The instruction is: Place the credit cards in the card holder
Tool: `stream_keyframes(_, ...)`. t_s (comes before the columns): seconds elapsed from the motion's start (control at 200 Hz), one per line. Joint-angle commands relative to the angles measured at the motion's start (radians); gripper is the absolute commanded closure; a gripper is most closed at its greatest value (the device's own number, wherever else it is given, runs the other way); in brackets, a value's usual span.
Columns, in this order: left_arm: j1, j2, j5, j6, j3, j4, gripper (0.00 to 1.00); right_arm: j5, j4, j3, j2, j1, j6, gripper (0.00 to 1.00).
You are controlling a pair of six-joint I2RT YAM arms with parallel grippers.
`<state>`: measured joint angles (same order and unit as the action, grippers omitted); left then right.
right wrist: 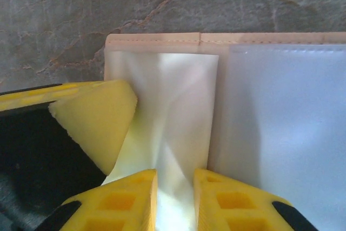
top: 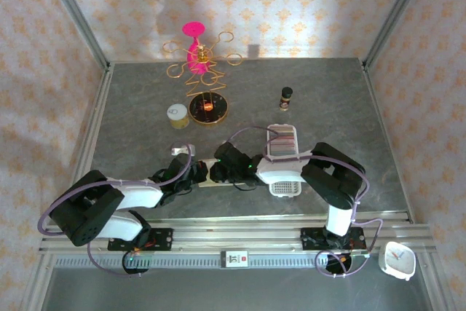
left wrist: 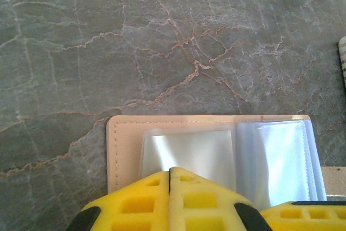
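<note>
Card holder (left wrist: 216, 150) beside white tray (top: 282, 143)

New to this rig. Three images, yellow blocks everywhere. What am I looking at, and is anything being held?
Two robot arms are bolted at the near edge of a grey marbled table. The overhead picture comes from a fixed camera above and behind them. The other two come from cameras on each wrist, and the yellow blocks are the gripper fingers.

Both grippers meet mid-table over an opened beige card holder. The left gripper is shut at the holder's left side. The right gripper is part open over a clear sleeve inside it.

Also on the table: a white tray of credit cards, a pink and gold wire stand, a small dark bottle and a round dish.
</note>
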<state>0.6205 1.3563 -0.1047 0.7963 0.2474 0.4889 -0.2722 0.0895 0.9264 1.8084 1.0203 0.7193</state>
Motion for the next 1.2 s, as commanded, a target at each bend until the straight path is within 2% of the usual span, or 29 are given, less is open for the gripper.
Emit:
stream_keyframes(0.0,-0.002,0.011,-0.023,0.011,-0.03,-0.055,1.0,-0.036,0.076,-0.02,-0.053,0.007,0.017,0.76)
stream_keyframes(0.185,-0.002,0.001,-0.021,0.006,-0.031,-0.053,1.0,0.014,0.057,-0.044,-0.116,0.007,0.014,0.76)
stream_keyframes(0.415,-0.002,-0.045,-0.025,-0.001,-0.037,-0.053,0.99,0.184,-0.142,-0.029,-0.154,0.007,0.013,0.74)
stream_keyframes(0.571,-0.002,-0.057,-0.031,-0.002,-0.045,-0.038,0.99,0.253,-0.239,-0.029,-0.149,0.007,0.024,0.69)
stream_keyframes(0.836,-0.002,-0.035,-0.041,-0.002,-0.043,-0.025,0.99,0.23,-0.259,-0.047,-0.129,0.009,0.028,0.62)
stream_keyframes(1.196,-0.001,-0.031,-0.041,0.0,-0.048,-0.02,0.99,0.126,-0.171,-0.031,-0.072,0.01,0.019,0.6)
